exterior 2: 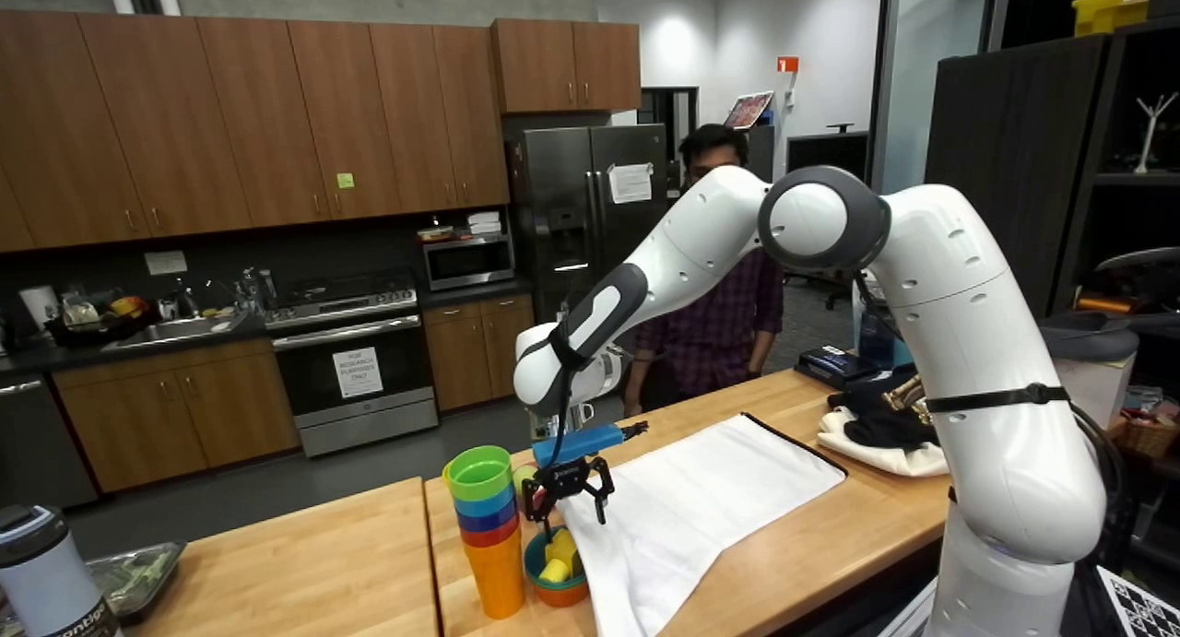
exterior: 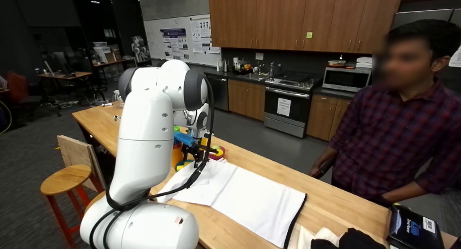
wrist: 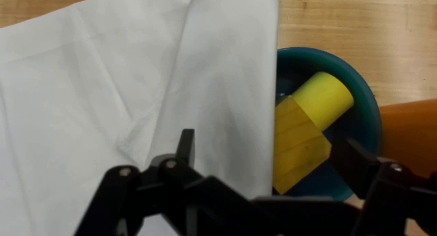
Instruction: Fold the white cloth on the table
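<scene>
Spread wide, with nothing held between its fingers, the gripper (exterior 2: 568, 506) is poised at one end of the white cloth (exterior 2: 701, 499); in the wrist view, one finger is framed against the cloth and the other against a teal bowl (wrist: 371, 109), though whether either is touched cannot be told. In that view part of the bowl is hidden by the cloth's edge, and a yellow cylinder (wrist: 322, 101) and a yellow block (wrist: 300, 149) are contained in it. Just beside it, coloured cups (exterior 2: 493, 536) are stacked. From its creased end by the gripper, the cloth is laid out along the wooden table (exterior 2: 802, 526) to a black-trimmed end. Beyond that trim, cream and black fabric (exterior 2: 867, 439) is heaped, with a black box (exterior 2: 834, 365) set near it. Past the table's edge, a man in a checked shirt (exterior: 399, 144) is seen, and farther off, wooden cabinets (exterior: 281, 18) are mounted above an oven (exterior: 297, 110).
</scene>
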